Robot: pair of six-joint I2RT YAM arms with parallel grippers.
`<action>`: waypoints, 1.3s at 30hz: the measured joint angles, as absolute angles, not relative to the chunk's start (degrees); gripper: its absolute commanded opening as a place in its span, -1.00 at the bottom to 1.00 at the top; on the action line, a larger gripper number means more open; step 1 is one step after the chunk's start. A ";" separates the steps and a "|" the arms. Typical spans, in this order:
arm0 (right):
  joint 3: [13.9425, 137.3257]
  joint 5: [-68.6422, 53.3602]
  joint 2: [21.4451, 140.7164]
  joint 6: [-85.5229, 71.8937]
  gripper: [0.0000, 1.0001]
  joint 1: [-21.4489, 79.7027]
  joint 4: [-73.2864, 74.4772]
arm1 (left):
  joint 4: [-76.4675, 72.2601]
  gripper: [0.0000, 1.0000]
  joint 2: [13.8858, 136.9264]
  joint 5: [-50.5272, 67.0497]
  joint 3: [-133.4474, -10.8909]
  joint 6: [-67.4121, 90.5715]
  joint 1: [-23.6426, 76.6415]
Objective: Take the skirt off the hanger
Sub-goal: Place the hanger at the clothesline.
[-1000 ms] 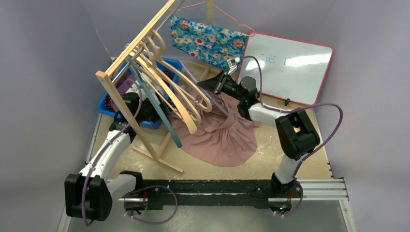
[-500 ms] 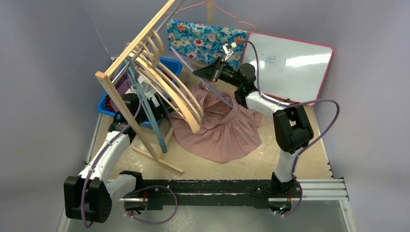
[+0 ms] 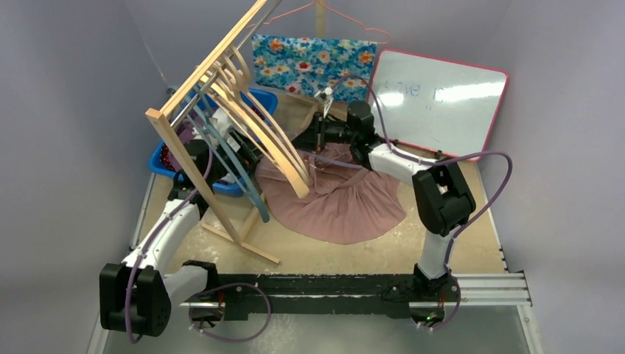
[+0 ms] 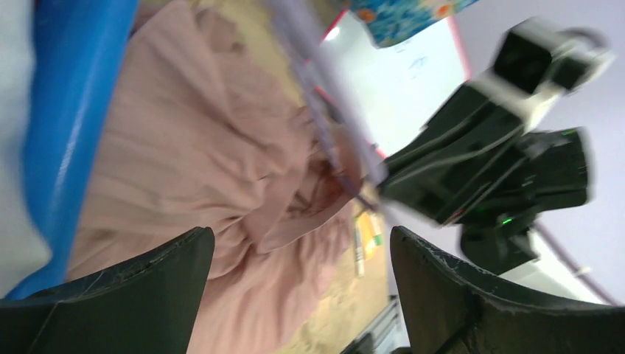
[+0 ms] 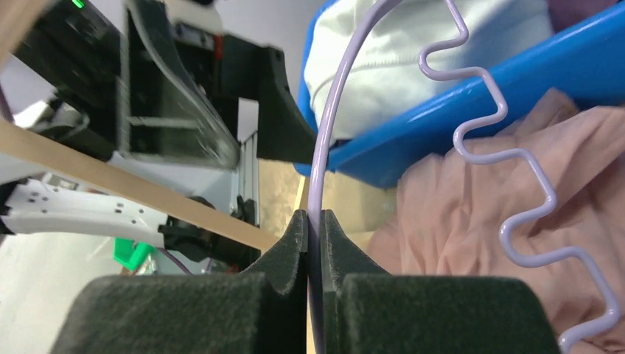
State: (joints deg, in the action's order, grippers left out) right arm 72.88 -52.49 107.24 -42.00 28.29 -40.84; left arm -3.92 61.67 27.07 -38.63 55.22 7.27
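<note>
The pink skirt (image 3: 339, 199) lies crumpled and spread on the table; it also shows in the left wrist view (image 4: 184, 147) and the right wrist view (image 5: 472, 221). My right gripper (image 3: 315, 137) (image 5: 313, 217) is shut on the thin lilac wire hanger (image 5: 328, 125), just above the skirt's far edge. The hanger's wavy arm (image 5: 516, 184) lies over the fabric. My left gripper (image 3: 247, 151) (image 4: 302, 243) is open and empty, left of the skirt beside the blue bin, facing the right gripper (image 4: 472, 169).
A tilted wooden rack (image 3: 191, 85) with several wooden hangers (image 3: 273, 147) overhangs the skirt's left side. A blue bin (image 3: 166, 158) of clothes stands behind it. A floral cloth (image 3: 313, 63) hangs at the back. A whiteboard (image 3: 442, 99) leans at the back right.
My right gripper rose with the lilac hanger, then came down and left toward the rack. The skirt has settled flatter and wider. The wooden hangers have swung.
</note>
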 measured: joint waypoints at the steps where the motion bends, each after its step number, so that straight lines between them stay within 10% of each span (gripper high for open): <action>1: 72.44 -51.92 106.98 -40.27 -1.00 28.99 -39.46 | -6.00 0.74 61.60 27.24 -38.26 57.04 7.27; 18: 67.40 -39.22 100.84 -27.40 -1.00 38.96 -32.69 | -12.82 -0.37 62.72 21.10 -37.23 69.87 7.27; 22: 67.75 -38.46 100.71 -25.15 -0.78 39.20 -31.11 | -11.11 -1.00 62.74 20.34 -37.32 69.73 7.27; 26: 66.57 -38.46 99.42 -22.13 -0.06 39.27 -30.15 | -9.15 -1.00 62.78 20.47 -38.85 69.41 7.60; 39: 52.01 -30.02 80.58 0.97 0.15 31.27 -21.19 | -4.75 -1.00 61.17 20.32 -39.88 70.15 1.37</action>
